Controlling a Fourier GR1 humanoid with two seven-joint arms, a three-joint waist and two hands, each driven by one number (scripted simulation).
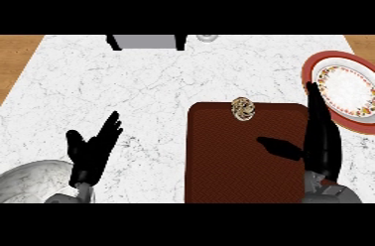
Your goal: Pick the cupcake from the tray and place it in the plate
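A small brown cupcake (243, 108) sits at the far edge of the dark red tray (227, 165). At the counter's right edge lies a red-rimmed plate (345, 89) with a white patterned middle. My right hand (320, 141) hovers over the tray's right side, fingers straight and pointing away toward the plate, thumb stretched left; it holds nothing and is right of and nearer than the cupcake. My left hand (92, 151) is open at the lower left, fingers up, away from the tray.
The white marble counter (147, 86) has wooden floor showing at both upper corners. A grey box with black legs (149, 41) and a small pale object (207, 37) stand at the far edge.
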